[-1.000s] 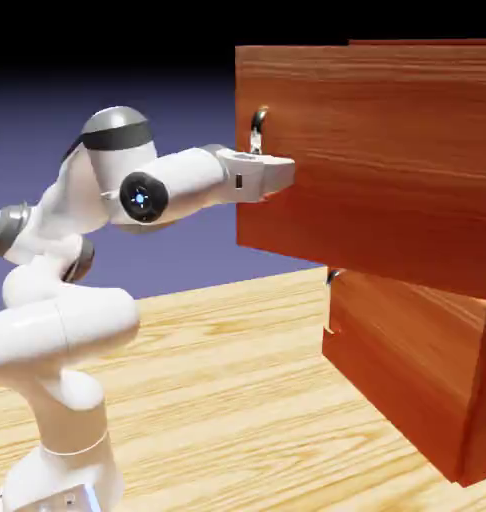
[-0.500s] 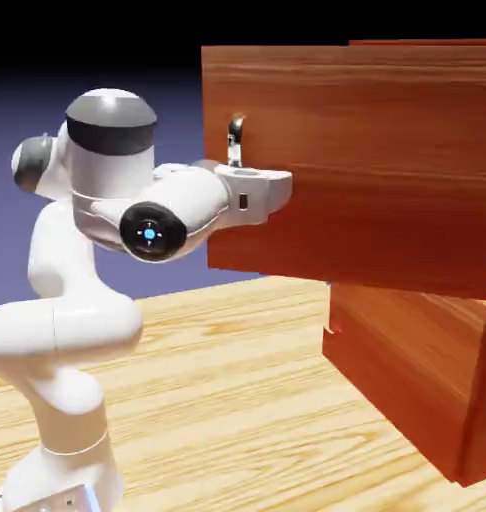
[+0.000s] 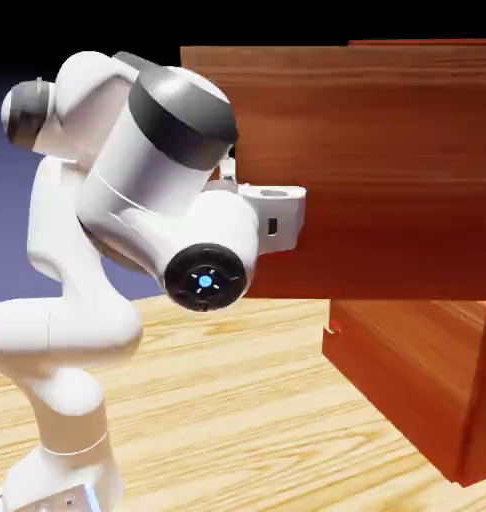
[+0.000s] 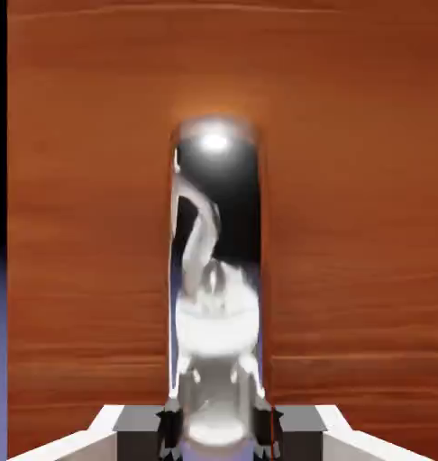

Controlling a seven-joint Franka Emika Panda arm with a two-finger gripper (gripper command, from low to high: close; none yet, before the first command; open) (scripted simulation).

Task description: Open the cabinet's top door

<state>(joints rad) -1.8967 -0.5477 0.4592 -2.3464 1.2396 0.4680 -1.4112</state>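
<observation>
The cabinet (image 3: pixel 417 360) is a tall reddish-brown wood box at the exterior view's right. Its top door (image 3: pixel 367 170) stands swung out toward the arm, well ahead of the lower panel (image 3: pixel 397 365). In the hand view the door's wood (image 4: pixel 349 225) fills the frame, and its shiny curved metal handle (image 4: pixel 214 270) runs down the middle. My gripper (image 4: pixel 218 425) is shut on the handle's lower end, one finger on each side. In the exterior view the white hand (image 3: pixel 277 215) presses against the door, and only the handle's top (image 3: pixel 229 163) shows past the forearm.
The lower panel sits closed with a small handle (image 3: pixel 331 328) at its left edge. The arm's elbow and forearm (image 3: pixel 167 180) bulk large in front of the door's left edge. A light wooden tabletop (image 3: pixel 227 400) spreads below.
The top door has swung further out toward the exterior view's left with the gripper on its handle. The arm has folded back, and its elbow now covers the door's left edge.
</observation>
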